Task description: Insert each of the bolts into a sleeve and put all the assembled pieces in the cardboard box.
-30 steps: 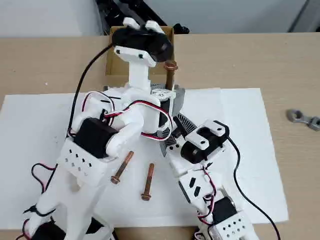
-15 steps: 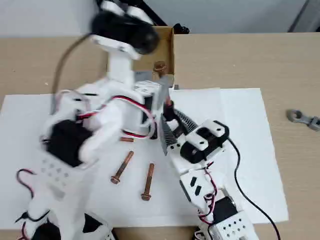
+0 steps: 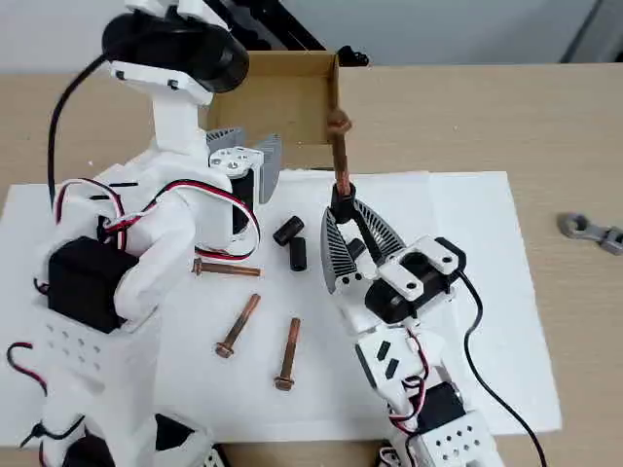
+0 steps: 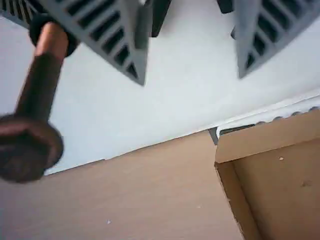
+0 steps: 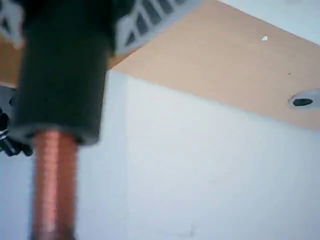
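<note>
1. My right gripper (image 3: 346, 214) is clenched on a black sleeve (image 3: 342, 200) that has a copper bolt (image 3: 340, 161) through it. The jaws pinch the sleeve from both sides.
2. The bolt stands nearly upright out of the sleeve, head up. In the high view its head lies against the front right corner of the cardboard box (image 3: 277, 97). From above I cannot tell whether the head is over the box or just short of it.
3. In my right wrist view the sleeve (image 5: 65, 70) sits close up. The bolt's threaded shank (image 5: 52, 190) comes out of one end, against the pale surface beyond the table's far edge.
4. My left gripper (image 3: 245, 146) is released, jaws wide apart with nothing between them. It hangs just beside the front wall of the box, to the left of the held bolt in the high view.
5. In my left wrist view its grey fingers (image 4: 115, 35) spread over the white sheet. The held bolt's head (image 4: 22, 150) looms large nearby, and a corner of the box (image 4: 265, 170) shows farther off.
6. Two loose sleeves (image 3: 292, 241) lie on the sheet between my arms, near each other and just beside my right gripper.
7. Three loose bolts (image 3: 238, 324) lie flat on the sheet: one crosswise nearer the sleeves, and two side by side closer to my bases.
8. A small metal piece (image 3: 589, 231) rests on the bare wooden table (image 3: 467, 107), well apart from everything else.
</note>
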